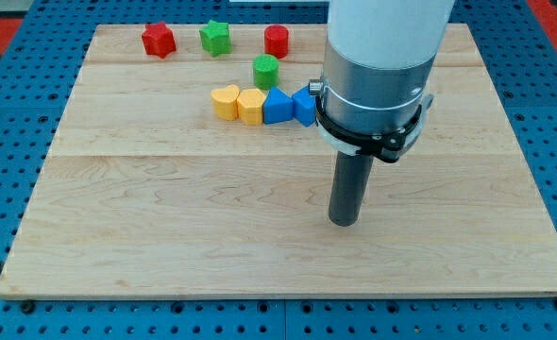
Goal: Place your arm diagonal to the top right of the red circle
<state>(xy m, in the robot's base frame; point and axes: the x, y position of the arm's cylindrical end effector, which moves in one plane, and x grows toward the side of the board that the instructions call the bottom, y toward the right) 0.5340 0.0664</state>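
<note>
Care is being called for: the dark rod's tip (344, 223), jawless and resting mid-board, is best being swung clear of the blue blocks (291, 106) toward the top edge, beyond the small red cylindrical block (277, 41).

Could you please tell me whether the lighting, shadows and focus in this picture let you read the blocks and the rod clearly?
In the camera view the light is even and soft: blocks such as the red circle cast only faint shadows, the wooden board shows no harsh glare, my tip looks sharp, and the arm hides part of a blue block.
</note>
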